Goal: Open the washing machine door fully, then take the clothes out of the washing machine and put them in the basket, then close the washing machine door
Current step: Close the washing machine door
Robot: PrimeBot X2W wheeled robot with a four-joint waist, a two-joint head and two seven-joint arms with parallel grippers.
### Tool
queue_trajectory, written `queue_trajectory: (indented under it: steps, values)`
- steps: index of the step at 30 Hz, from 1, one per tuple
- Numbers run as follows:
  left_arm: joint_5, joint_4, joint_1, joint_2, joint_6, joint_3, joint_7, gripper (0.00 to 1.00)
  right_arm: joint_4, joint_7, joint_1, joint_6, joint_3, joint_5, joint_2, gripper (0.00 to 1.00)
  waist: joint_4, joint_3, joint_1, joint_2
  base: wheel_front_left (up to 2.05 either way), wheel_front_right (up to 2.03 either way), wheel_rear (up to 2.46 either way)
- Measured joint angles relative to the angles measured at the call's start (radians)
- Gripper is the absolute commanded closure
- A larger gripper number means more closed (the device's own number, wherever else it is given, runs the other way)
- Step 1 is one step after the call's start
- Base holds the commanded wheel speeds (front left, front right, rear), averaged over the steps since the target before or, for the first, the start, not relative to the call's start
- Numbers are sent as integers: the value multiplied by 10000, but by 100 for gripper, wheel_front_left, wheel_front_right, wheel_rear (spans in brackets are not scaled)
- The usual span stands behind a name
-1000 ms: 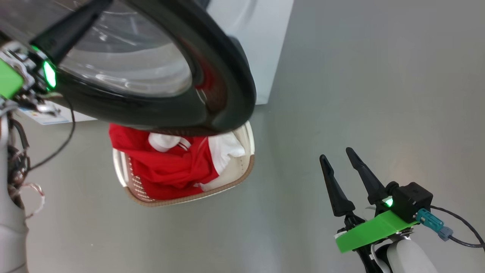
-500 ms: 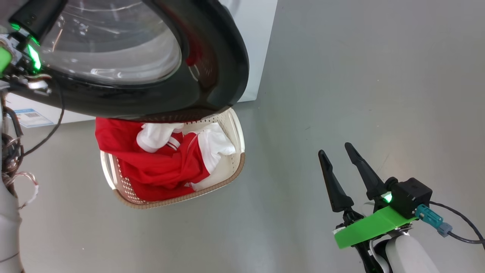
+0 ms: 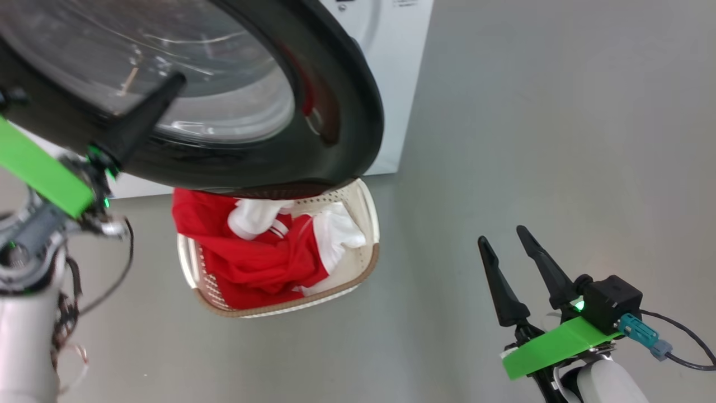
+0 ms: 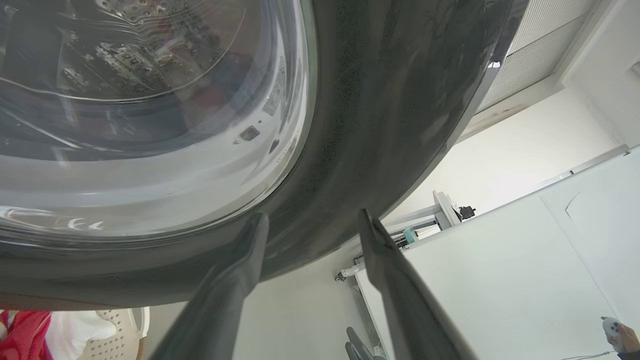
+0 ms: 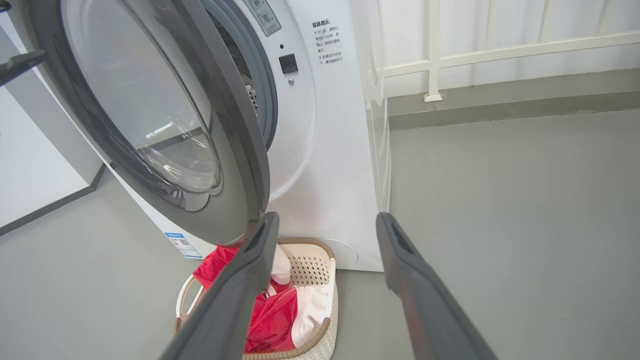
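Two steps done: red-and-white fabric clothes (image 3: pixel 263 268) in cream perforated basket (image 3: pixel 363 224); black-rimmed round glass door (image 3: pixel 224 84) unclosed; left gripper (image 4: pixel 312 216) spread at rim, right gripper (image 3: pixel 502 234) spread.

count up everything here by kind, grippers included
washing machine: 1
door: 1
basket: 1
pile of clothes: 1 (separate garments can't be told apart)
gripper: 2, left gripper and right gripper
total: 6

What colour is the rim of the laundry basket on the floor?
The rim is brown, woven-looking, on a cream perforated basket; clearest in the head view.
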State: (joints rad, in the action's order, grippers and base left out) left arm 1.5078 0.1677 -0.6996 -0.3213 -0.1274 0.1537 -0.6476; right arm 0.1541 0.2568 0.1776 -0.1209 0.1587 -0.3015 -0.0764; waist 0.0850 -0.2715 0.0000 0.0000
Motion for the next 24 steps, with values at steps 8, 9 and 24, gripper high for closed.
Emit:
queue_trajectory:
  steps: [8,9,24]
  values:
    - [-224,-591,1529,-169,0,414,1007,0,56,0,-290,0,-125,-2,-236,0,-532,397,0,0,0,0,0]
    - [-299,-640,1718,-182,0,502,1193,0,63,0,-369,0,-138,-2,-251,0,-604,442,0,0,0,0,0]
    - [-825,-669,4688,-920,0,1584,4439,0,104,0,-992,0,-291,-23,-462,0,-1026,966,0,0,0,0,0]
